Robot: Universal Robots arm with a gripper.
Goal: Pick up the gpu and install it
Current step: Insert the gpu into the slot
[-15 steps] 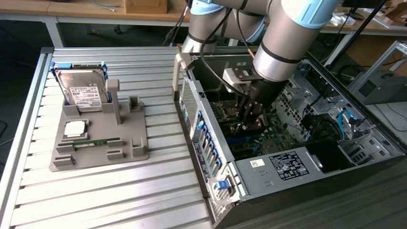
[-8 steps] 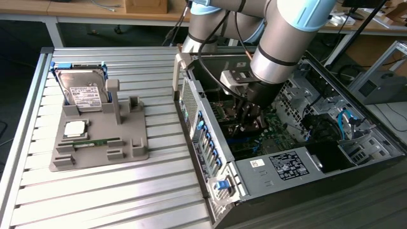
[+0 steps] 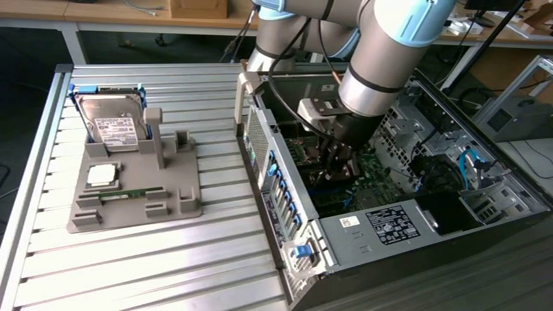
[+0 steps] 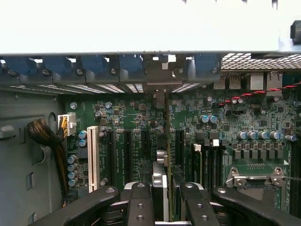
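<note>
In the exterior view, the gripper (image 3: 338, 170) was low inside the open computer case (image 3: 285, 194), right of the parts holder (image 3: 129, 194). In the wrist view, its fingers (image 4: 140, 202) were closed on the gpu (image 4: 162, 188), held edge-on directly above the motherboard (image 4: 263, 117), with its long axis parallel to the slots (image 4: 128, 150).

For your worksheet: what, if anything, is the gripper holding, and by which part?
The gripper holds the gpu edge-on by its upper edge, over the motherboard slots.

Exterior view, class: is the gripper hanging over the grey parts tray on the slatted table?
No: the gripper is down inside the open computer case, above its green motherboard, well away from the grey parts tray.
</note>
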